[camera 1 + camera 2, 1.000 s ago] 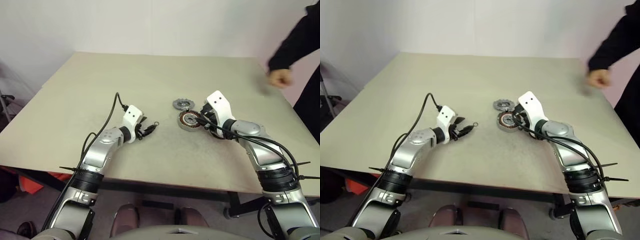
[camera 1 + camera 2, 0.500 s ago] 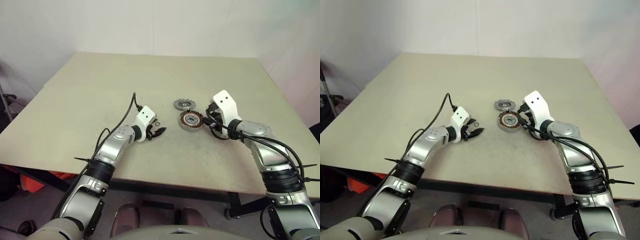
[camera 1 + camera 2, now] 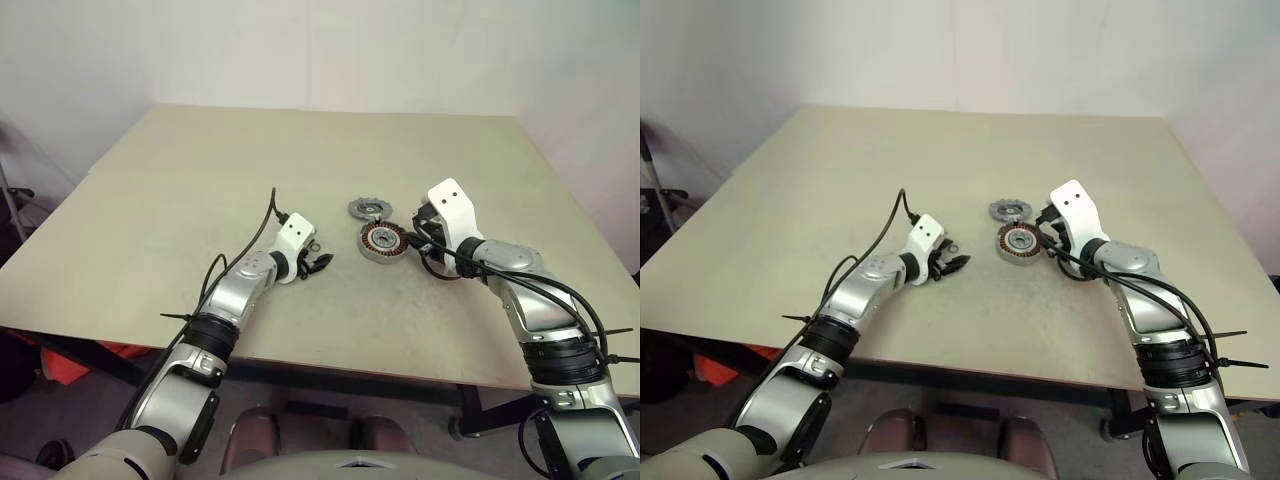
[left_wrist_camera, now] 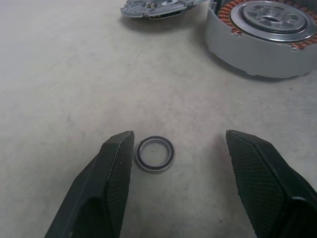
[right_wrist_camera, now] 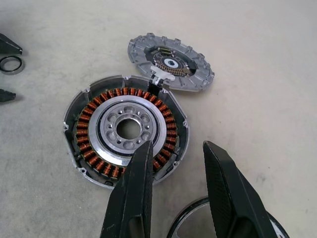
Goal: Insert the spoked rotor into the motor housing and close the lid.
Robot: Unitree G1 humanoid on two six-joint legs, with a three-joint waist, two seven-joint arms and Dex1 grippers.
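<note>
- Two grippers rest low over the beige table (image 3: 200,180); the left gripper (image 4: 181,163) stands with its black fingers wide apart, holding nothing; a thin ring (image 4: 155,154) lies flat on the table between them, just beside one finger (image 4: 116,163) and well clear of the other; whether it touches that finger cannot be told.
- Right gripper (image 5: 173,163): its fingers are partly apart with bare table between the tips; they grip nothing; one fingertip overlaps the near rim of the motor housing (image 5: 126,129) in the right wrist view, though contact cannot be told.
- Motor housing: a shallow round cup sitting flat and upright near the middle of the table, its ring of copper coils around a silver hub open to view; nothing sits inside it.
- Lid (image 5: 171,61): a grey disc with a notched rim, lying just behind the housing, further from the robot; its near edge meets the housing's rim; the far side looks slightly raised.
- Spoked rotor (image 5: 185,225): a curved dark rim shows on the table at the foot of the right wrist view, between and below the right fingers, on the near side of the housing; too little shows to tell its spokes.
- From the head views, the left gripper lies to the left of the housing, apart from it; the right gripper is just beside it on the right.
</note>
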